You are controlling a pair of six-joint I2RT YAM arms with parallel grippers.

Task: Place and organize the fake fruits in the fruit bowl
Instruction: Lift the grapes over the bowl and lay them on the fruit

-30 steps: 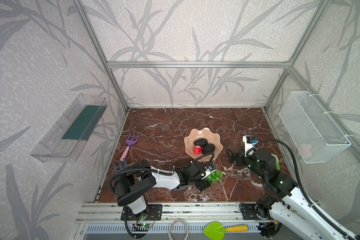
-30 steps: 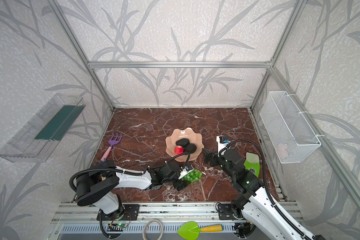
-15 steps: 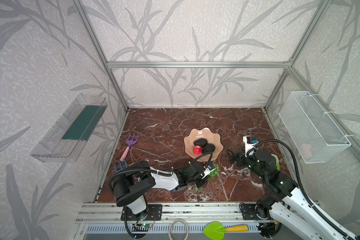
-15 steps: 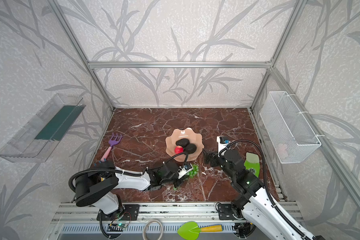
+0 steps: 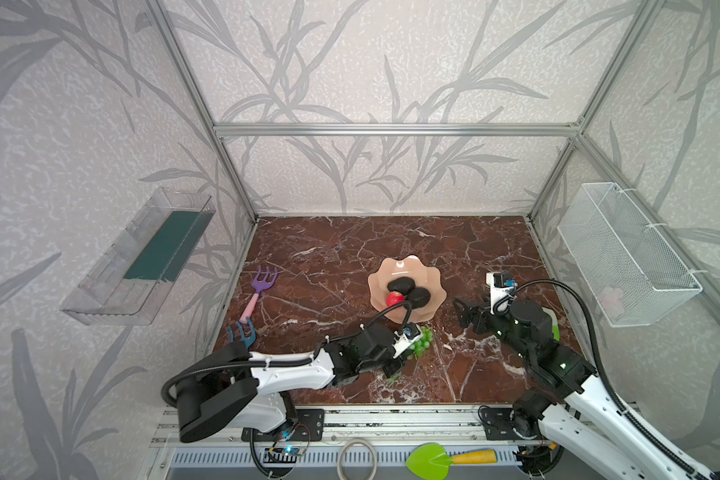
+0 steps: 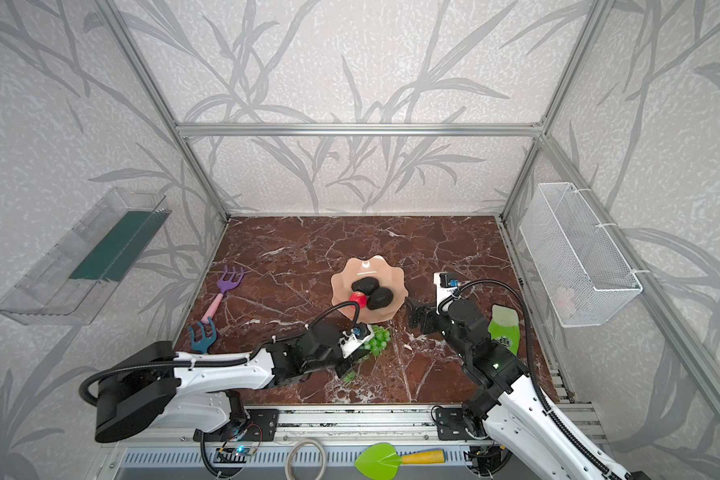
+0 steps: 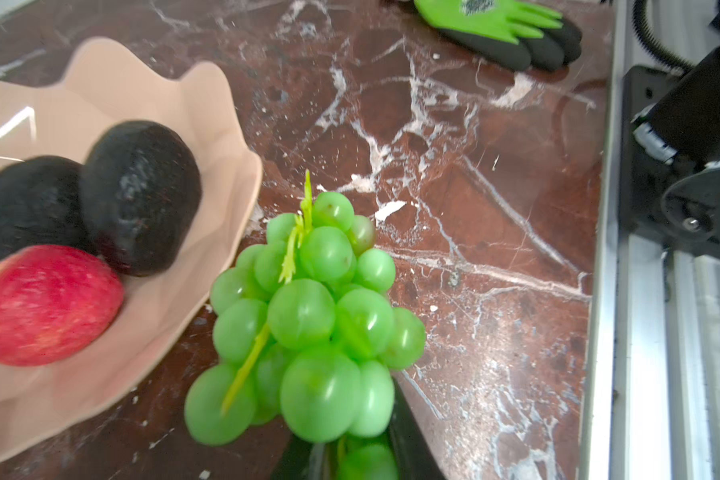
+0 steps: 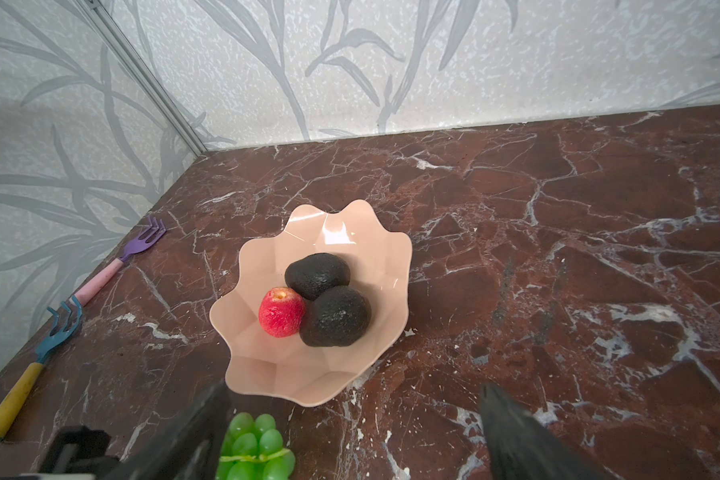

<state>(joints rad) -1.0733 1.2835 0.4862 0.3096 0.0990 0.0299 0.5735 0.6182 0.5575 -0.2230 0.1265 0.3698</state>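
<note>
Left gripper [image 7: 352, 453] clamps the grapes [image 7: 304, 316] beside the bowl [image 8: 308, 382], which holds two avocados [image 8: 316, 274] and a red fruit [image 8: 281, 311]; right gripper [image 8: 352, 411] gapes empty.

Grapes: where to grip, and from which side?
Grip the grapes at the end away from the bowl, coming low from the front of the table, where the left gripper is shut on them. The bowl's rim crowds the far end; the bunch is lumpy, so clamp across a few grapes, probably.
</note>
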